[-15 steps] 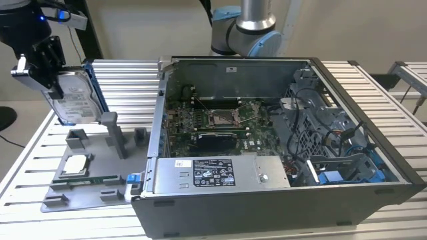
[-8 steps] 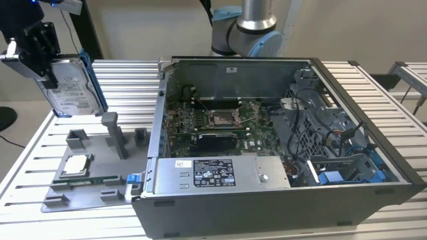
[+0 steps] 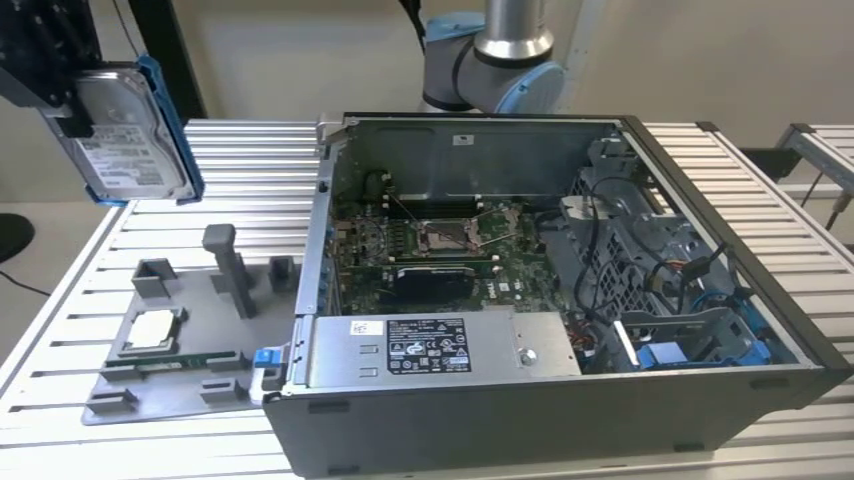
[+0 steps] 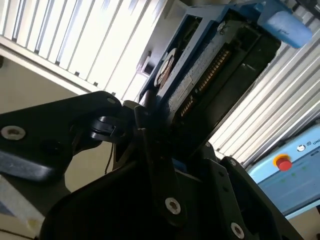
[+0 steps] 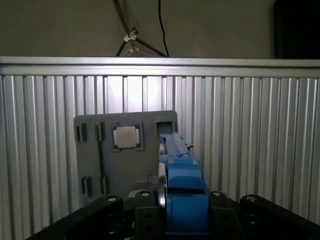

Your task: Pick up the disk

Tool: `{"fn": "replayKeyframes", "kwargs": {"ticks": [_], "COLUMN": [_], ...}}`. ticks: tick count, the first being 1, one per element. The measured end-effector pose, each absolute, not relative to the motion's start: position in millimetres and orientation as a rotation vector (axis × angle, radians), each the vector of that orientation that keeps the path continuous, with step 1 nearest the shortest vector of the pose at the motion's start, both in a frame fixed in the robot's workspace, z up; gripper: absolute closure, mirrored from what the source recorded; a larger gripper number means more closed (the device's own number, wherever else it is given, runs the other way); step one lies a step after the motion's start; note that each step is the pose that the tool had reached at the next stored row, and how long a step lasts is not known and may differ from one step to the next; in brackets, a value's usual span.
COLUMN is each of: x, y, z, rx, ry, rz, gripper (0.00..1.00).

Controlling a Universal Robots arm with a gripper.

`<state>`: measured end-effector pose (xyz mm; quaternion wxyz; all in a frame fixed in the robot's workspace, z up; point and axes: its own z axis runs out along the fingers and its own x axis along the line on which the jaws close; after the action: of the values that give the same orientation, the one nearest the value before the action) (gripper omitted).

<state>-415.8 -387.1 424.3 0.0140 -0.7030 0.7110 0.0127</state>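
Ribbed metal table [image 3: 240, 150] below; at ten o'clock the gripper [image 3: 74, 115] hangs clamped tight on the disk [image 3: 130, 135].

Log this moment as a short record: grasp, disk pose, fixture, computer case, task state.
grasp: claw shut on the disk
pose: disk on edge in the air, at the exterior view's upper left, label toward that camera, blue rails on its edges
fixture: grey fixture on the slatted table, a square chip lying on it
case: computer case open, to the exterior view's right of the fixture
task state: disk held clear of fixture and table
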Motion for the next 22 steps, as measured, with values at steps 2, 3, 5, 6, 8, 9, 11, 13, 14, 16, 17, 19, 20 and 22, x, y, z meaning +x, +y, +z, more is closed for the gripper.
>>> {"fn": "replayKeyframes", "kwargs": {"ticks": [2, 3, 5, 6, 8, 9, 11, 13, 14, 16, 17, 19, 20, 22], "x": [-416, -416, -416, -416, -416, -416, -416, -416, -416, -416, -416, -414, -410, -401], "y": [-387, -387, -387, -387, -387, -387, -387, -387, -387, -387, -387, -387, -387, -387], "z": [433, 438, 447, 451, 460, 465, 474, 483, 486, 486, 486, 486, 486, 486], "rx": [-2.188, -2.188, -2.187, -2.187, -2.187, -2.186, -2.186, -2.186, -2.187, -2.189, -2.189, -2.19, -2.19, -2.191], "ry": [2.215, 2.215, 2.216, 2.216, 2.216, 2.216, 2.216, 2.217, 2.217, 2.219, 2.219, 2.22, 2.221, 2.222], "rz": [0.039, 0.04, 0.039, 0.039, 0.039, 0.039, 0.039, 0.04, 0.039, 0.035, 0.033, 0.032, 0.033, 0.037], "gripper": [1.0, 1.0, 1.0, 1.0, 1.0, 1.0, 1.0, 1.0, 1.0, 1.0, 1.0, 1.0, 1.0, 1.0]}}
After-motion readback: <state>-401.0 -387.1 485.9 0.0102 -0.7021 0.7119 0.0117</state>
